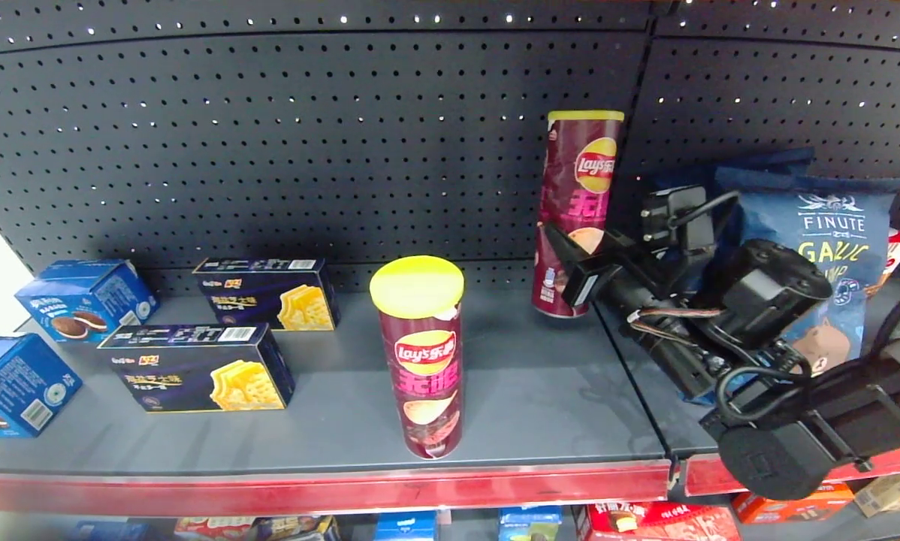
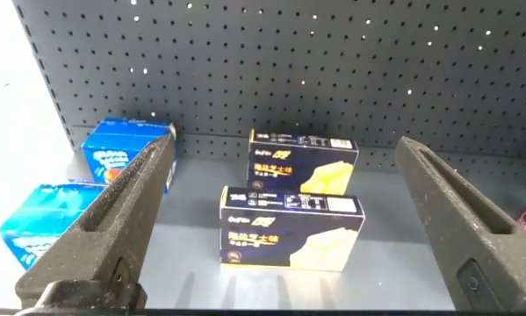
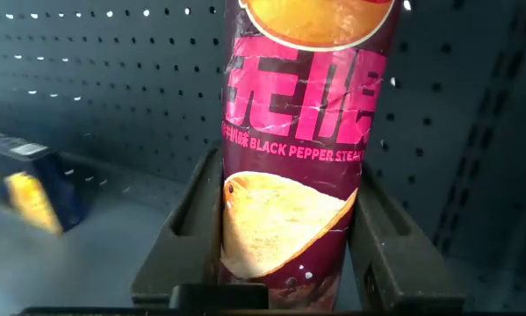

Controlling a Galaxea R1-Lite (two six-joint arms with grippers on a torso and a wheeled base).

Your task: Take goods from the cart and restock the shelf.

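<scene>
A dark grey metal shelf [image 1: 540, 391] with a red front edge and a perforated grey back panel [image 1: 307, 150] holds snack goods. The right end effector [image 1: 570, 264] is clamped on the lower part of a tall maroon crisp tube with a yellow lid [image 1: 581, 188]. This tube is held roughly upright above the shelf, in front of the back panel. In the right wrist view the tube [image 3: 302, 175] sits squarely between the two dark fingers [image 3: 188, 228], which press against its sides. A second maroon crisp tube with a yellow lid [image 1: 422, 353] stands upright near the shelf's front edge, to the left of the held one and well apart from it. Further left lie two dark blue cardboard boxes with yellow cracker pictures [image 1: 202, 368], one behind the other. Beyond them are two light blue cardboard cookie boxes [image 1: 89, 297] at the shelf's left end. A blue snack bag [image 1: 833, 225] stands on the right, behind the right arm. The left end effector [image 2: 284, 149] has its fingers spread wide apart and holds nothing. It faces the two dark blue boxes [image 2: 291, 226], with the light blue boxes [image 2: 122, 149] off to one side.
</scene>
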